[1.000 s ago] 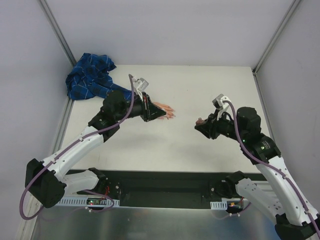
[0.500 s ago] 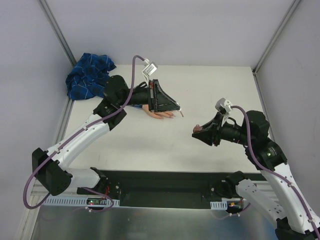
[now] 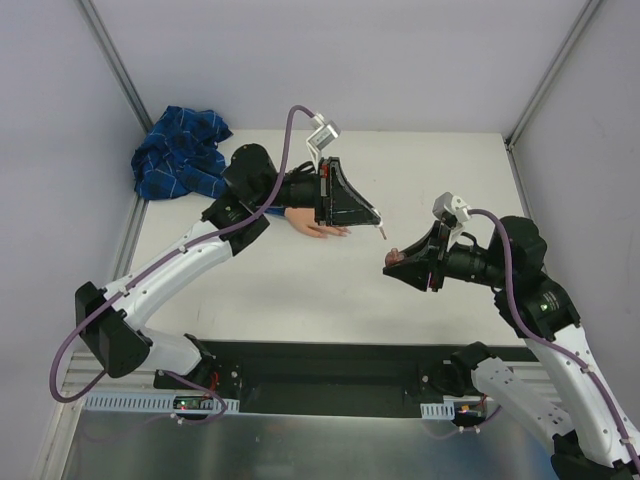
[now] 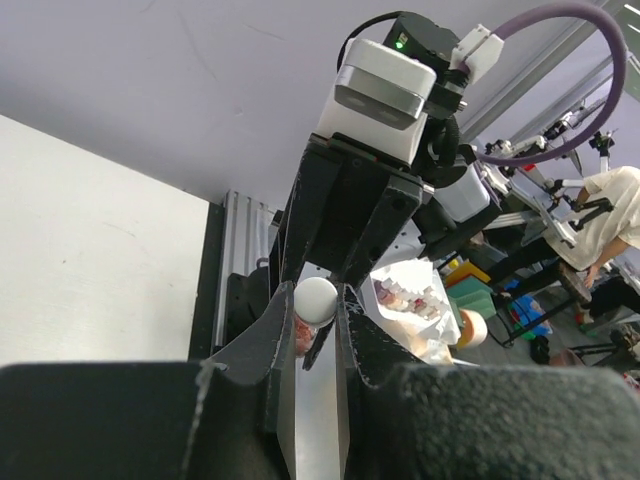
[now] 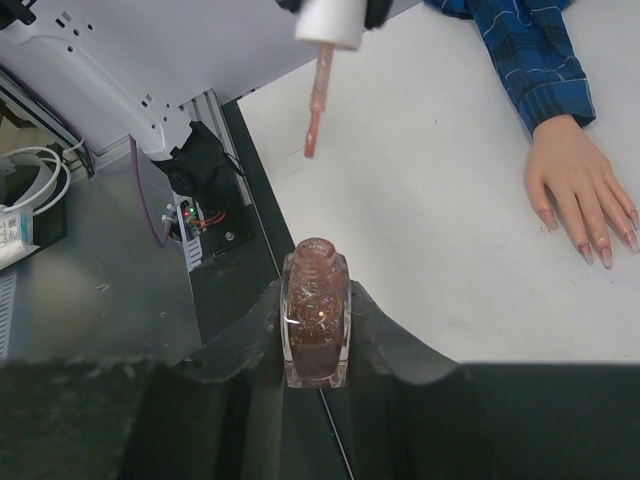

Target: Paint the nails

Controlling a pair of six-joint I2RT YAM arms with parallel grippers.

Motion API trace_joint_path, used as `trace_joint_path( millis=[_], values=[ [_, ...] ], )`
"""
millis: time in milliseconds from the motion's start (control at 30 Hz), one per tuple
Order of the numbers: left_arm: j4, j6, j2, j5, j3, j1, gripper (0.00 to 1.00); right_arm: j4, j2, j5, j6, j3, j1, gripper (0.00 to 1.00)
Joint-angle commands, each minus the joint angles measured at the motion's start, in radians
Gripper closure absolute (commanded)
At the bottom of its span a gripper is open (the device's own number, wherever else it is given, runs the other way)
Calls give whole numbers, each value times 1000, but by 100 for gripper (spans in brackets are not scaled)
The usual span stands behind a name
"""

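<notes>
Right wrist view: one small square clear-glass polish bottle (image 5: 317, 335) stands upright in the right gripper (image 5: 317, 300), whose fingers are closed in against its two flat sides. The neck is uncapped, and the bottle is filled nearly to the shoulder with pink-copper glitter polish. Above the open neck, and apart from it, hangs one thin applicator brush (image 5: 315, 105) coated pinkish, its stem set in a white cylindrical cap (image 5: 328, 18). Left wrist view: the left gripper (image 4: 318, 300) is clamped tight on that white cap, its fingers nearly meeting around it. One pale peach fake hand (image 5: 575, 185) lies flat on the white table (image 5: 430, 200), with a blue plaid sleeve (image 5: 525, 45) at its wrist. The nails (image 5: 606, 258) show as darker pinkish fingertips, well to the side of brush and bottle and touching neither. Count: one bottle, one brush, one hand. The frame edge crops the hand, so I cannot count the nails surely.
</notes>
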State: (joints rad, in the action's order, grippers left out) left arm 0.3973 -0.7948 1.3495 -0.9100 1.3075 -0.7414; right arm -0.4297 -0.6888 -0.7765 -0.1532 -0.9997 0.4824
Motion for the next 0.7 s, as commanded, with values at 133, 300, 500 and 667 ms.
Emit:
trace_joint_path(
  millis=[133, 300, 500, 667],
  values=[
    [8, 17, 39, -3, 62, -38, 100, 52, 6, -21, -8, -63, 8, 100],
    [6, 25, 43, 0, 64, -50, 100, 40, 2, -6, -9, -66, 10, 100],
    [2, 28, 45, 0, 68, -55, 100, 37, -5, -4, -9, -66, 9, 100],
    [-6, 35, 45, -1, 82, -55, 100, 39, -3, 5, -9, -59, 10, 100]
  ],
)
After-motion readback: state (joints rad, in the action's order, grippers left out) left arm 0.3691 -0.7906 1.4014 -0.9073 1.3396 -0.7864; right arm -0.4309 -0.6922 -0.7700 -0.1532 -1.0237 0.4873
